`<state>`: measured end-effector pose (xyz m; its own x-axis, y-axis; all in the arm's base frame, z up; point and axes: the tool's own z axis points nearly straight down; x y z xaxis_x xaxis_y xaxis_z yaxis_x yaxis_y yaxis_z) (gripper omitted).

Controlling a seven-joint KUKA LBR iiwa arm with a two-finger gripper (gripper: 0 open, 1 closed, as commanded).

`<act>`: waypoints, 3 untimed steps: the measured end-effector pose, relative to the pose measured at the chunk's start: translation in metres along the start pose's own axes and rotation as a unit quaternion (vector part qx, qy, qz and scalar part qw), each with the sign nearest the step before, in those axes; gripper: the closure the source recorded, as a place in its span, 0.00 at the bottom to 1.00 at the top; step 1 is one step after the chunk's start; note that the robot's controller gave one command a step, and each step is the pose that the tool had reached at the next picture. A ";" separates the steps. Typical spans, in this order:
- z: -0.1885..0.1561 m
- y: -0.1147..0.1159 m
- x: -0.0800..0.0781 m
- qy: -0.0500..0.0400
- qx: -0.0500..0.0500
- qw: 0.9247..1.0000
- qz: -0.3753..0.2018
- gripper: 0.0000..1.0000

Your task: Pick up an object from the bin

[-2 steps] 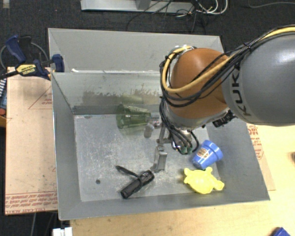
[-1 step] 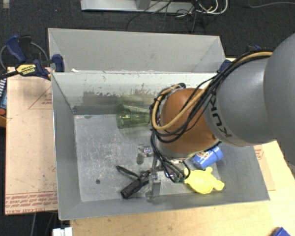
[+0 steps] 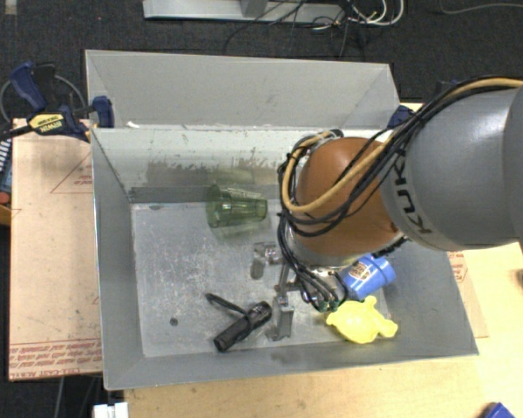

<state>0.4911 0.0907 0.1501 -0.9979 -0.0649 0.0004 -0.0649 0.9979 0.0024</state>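
My gripper (image 3: 275, 290) hangs low over the bin floor, right of centre, below the orange wrist cover. Its two metal fingers stand apart, one fingertip (image 3: 262, 259) toward the back and the other toward the front, with bare floor between them, so it is open. A black handled tool (image 3: 241, 322) lies on the floor at the front, its right end just beside the front finger. A yellow lumpy toy (image 3: 361, 324) rests to the right of the gripper, and a blue cylindrical container with a label (image 3: 370, 274) lies behind it, partly hidden by the arm.
A pale green translucent cup (image 3: 235, 208) lies on its side near the back wall, left of the arm. The arm and its cables cover the bin's right back part. The far left part of the floor is bare scratched metal.
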 end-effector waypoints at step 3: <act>0.062 0.044 -0.016 0.000 -0.001 0.987 -0.158 1.00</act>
<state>0.5038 0.1362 0.0882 -0.9275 -0.3738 -0.0013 -0.3738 0.9275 0.0041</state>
